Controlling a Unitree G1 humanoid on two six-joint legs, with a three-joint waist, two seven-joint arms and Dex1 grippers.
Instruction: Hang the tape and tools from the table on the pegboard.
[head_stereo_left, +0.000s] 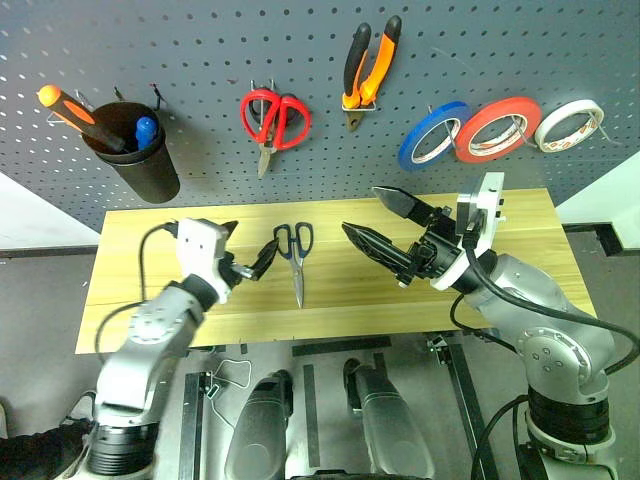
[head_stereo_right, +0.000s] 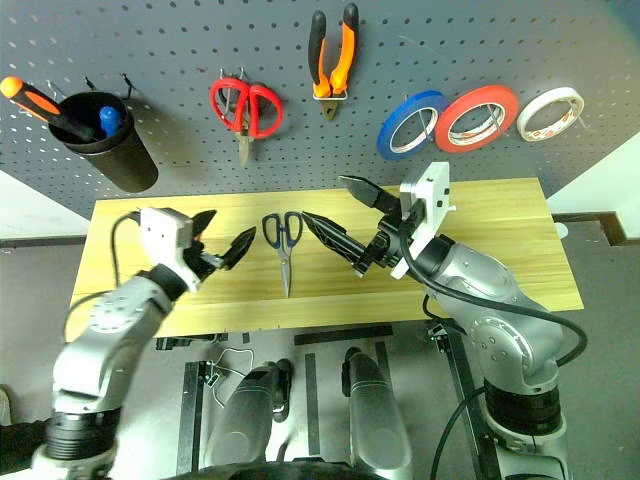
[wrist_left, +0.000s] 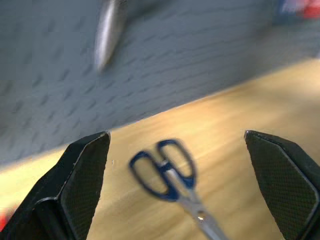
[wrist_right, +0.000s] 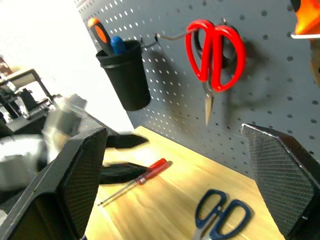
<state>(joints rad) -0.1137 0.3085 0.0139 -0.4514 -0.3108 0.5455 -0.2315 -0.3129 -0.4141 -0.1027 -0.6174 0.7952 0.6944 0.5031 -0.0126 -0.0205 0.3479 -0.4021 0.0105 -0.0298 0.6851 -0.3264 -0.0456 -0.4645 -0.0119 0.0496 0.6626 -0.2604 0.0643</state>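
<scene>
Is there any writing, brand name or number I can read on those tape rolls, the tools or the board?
None can be read.
The red tape, blue roll and white roll: no readable print.
The pliers, red-handled scissors and steel scissors: no readable marks.
The pegboard: only holes and hooks.

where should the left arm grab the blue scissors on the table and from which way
Probably at the pivot, just below the handle loops of the blue scissors. They lie flat on the table, loops toward the pegboard, blades shut and pointing at the table's near edge. Come from above with the open left gripper, jaws straddling the narrow neck across its width; it is thin and low, so pinch close to the wood.
</scene>
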